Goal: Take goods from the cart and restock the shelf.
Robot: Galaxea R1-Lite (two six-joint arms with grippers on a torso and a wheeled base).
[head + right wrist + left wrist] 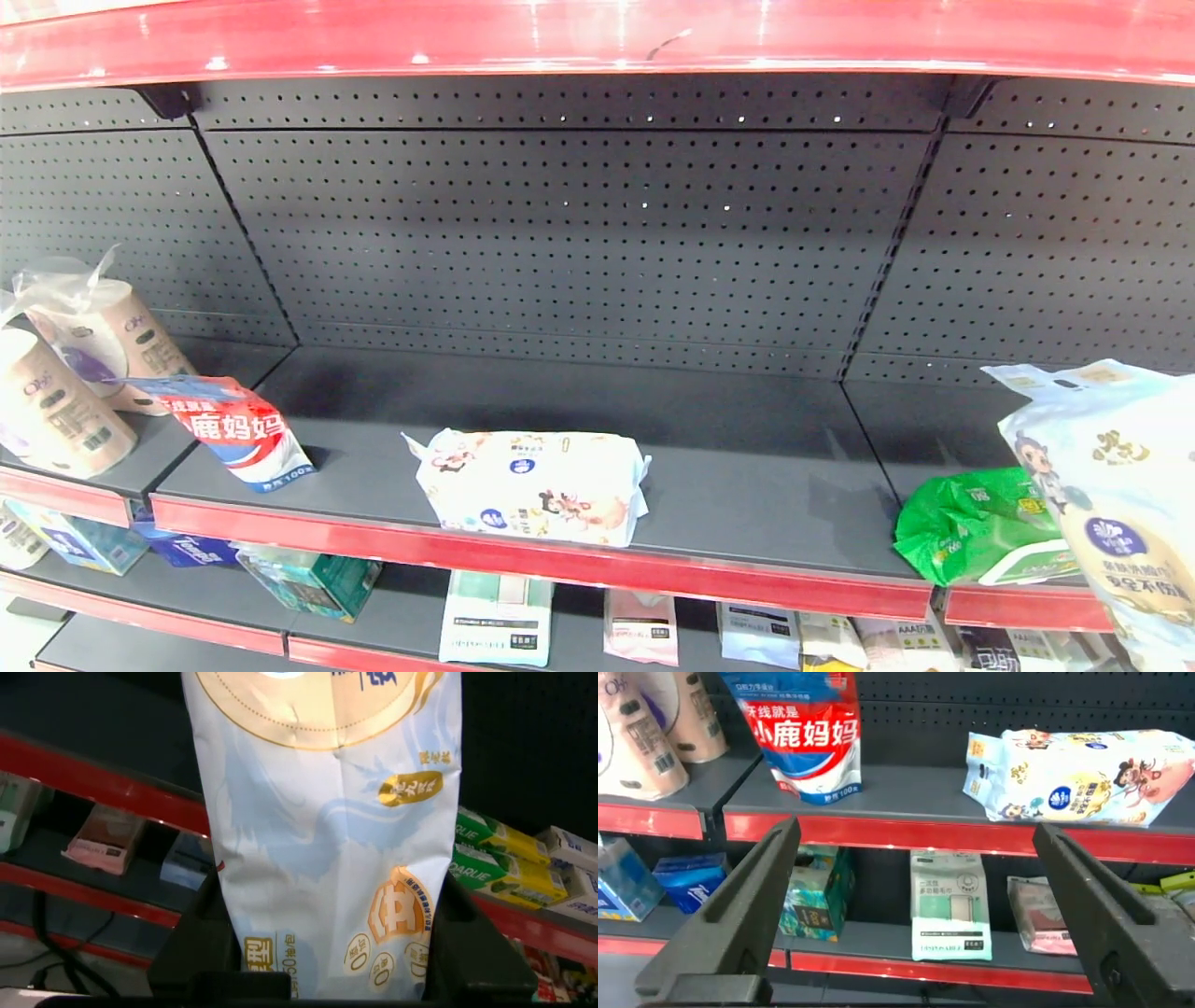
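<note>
One upright pale pack (1116,504), lower right of frame, is clamped by the right gripper (322,961); bare shelf (747,476) lies left of it; left gripper (915,905) jaws apart.

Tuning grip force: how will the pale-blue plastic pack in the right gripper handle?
Pale-blue plastic pack: film wrinkles in the right gripper, so probably soft and squashy. Glossy wrap may slip. Tall, it could topple if stood upright.

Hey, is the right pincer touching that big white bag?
Touching. The right wrist view shows the bag squeezed between the right pincer's two fingers.
</note>
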